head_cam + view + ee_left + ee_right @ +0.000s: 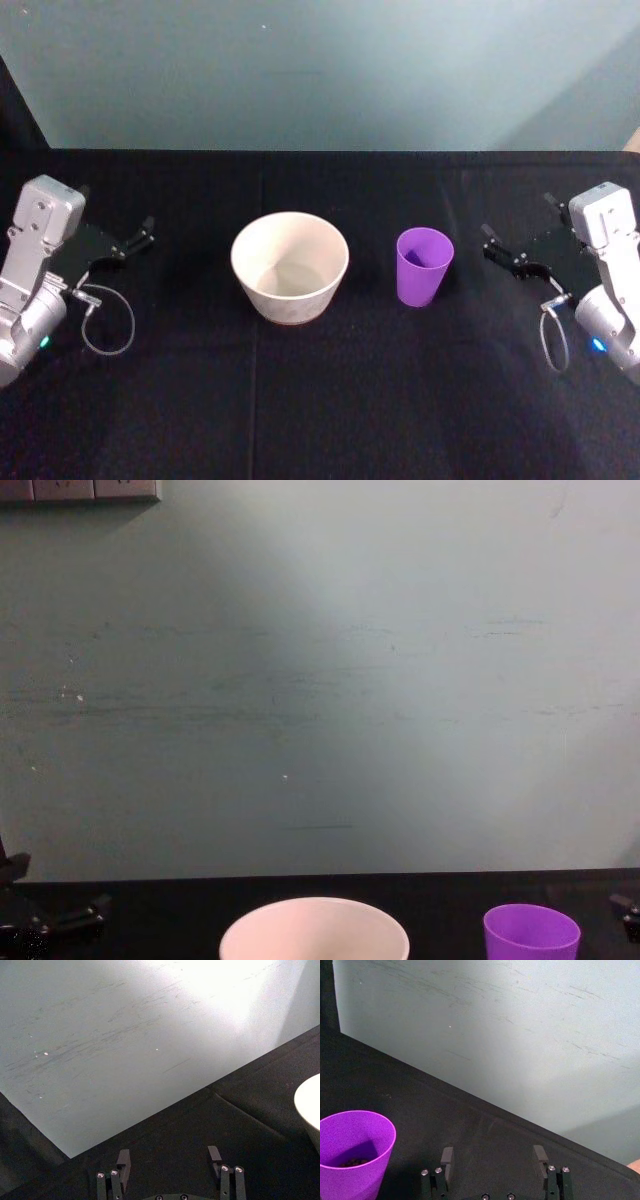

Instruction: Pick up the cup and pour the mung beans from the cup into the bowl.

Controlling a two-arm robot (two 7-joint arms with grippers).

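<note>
The purple cup (424, 266) stands upright on the black table, right of centre; the chest view catches its rim (531, 930). Inside it, in the right wrist view, the cup (354, 1150) holds a small dark heap of mung beans (351, 1162) at the bottom. The off-white bowl (290, 266) stands to the cup's left at mid-table, with its rim in the chest view (314, 932) and its edge in the left wrist view (308, 1100). My right gripper (497, 248) hovers open a short way right of the cup. My left gripper (140, 238) hangs open well left of the bowl.
A black cloth covers the table (320, 400). A pale teal wall (320, 680) rises right behind the table's far edge. Bare cloth lies in front of the bowl and cup.
</note>
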